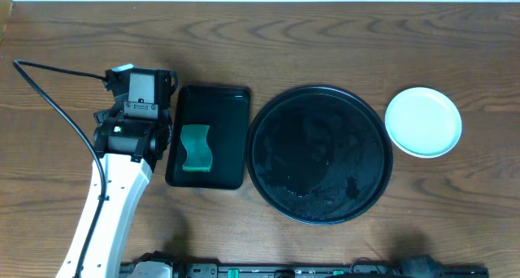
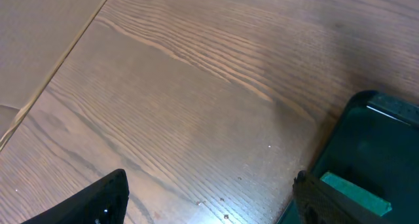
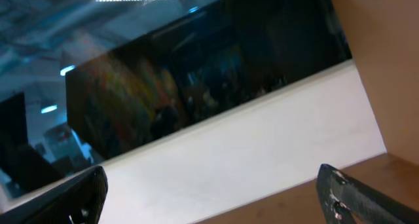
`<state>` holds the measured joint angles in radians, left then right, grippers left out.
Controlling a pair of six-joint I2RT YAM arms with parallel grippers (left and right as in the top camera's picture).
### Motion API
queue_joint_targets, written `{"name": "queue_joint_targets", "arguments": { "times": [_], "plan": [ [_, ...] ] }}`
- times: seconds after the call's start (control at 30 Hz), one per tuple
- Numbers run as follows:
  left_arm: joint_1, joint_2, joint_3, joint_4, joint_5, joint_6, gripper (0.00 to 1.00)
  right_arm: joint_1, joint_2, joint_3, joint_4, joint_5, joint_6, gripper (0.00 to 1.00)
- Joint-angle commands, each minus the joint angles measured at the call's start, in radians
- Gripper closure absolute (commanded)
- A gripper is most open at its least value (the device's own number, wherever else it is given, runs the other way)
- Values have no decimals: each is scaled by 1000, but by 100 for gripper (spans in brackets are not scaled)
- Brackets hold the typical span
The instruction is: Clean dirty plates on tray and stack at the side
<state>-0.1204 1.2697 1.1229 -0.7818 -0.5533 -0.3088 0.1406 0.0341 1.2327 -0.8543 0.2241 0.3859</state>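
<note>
The round black tray [image 1: 268, 107] lies in the middle of the table, wet-looking and with nothing on it. To its right, on the wood, rests a pale mint-white plate [image 1: 422, 122]; whether others lie under it I cannot tell. My left gripper [image 1: 145, 76] [image 2: 209, 207] hovers open over bare wood just left of the small rectangular tray, nothing between its fingers. My right gripper [image 3: 209, 201] is open too, empty, pointing at a white wall and a dark window. It does not show in the overhead view.
A small rectangular black tray [image 1: 227, 99] [image 2: 366, 139] with a green sponge [image 1: 196, 148] [image 2: 357, 191] sits between my left arm and the round tray. A black cable [image 1: 57, 107] trails across the left of the table. The arm bases [image 1: 284, 270] line the front edge.
</note>
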Motion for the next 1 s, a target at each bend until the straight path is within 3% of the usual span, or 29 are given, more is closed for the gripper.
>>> {"name": "queue_joint_targets", "arguments": {
  "times": [0.0,0.97],
  "plan": [
    [2,-2,19,-2,-19,9,19,-28,-28,-74,48,29,2,1],
    [2,-2,19,-2,-19,9,19,-39,-28,-779,895,56,3,1]
  ]
}}
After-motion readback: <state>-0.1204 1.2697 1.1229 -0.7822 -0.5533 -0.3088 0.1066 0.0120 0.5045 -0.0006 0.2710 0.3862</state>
